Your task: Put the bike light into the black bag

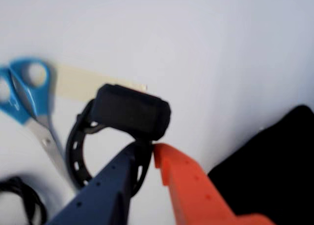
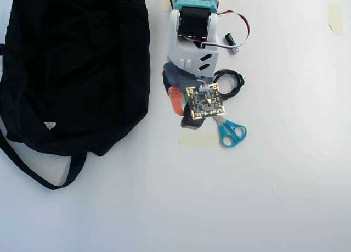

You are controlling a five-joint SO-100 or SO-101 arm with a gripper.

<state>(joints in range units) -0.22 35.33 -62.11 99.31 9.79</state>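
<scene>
Blue-and-orange two-finger gripper (image 1: 147, 149) was pinching the small black ring-strapped bike light (image 1: 130, 112), beside the blue-handled scissors (image 1: 29, 95); large black fabric bag (image 2: 71, 65) lay left in overhead view.

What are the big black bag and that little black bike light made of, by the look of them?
The black bag looks like soft matte fabric: it slumps and creases. The bike light seems to have a matte, hard plastic body and a flexible, probably rubber, perforated strap, though the wrist view is blurred.
</scene>
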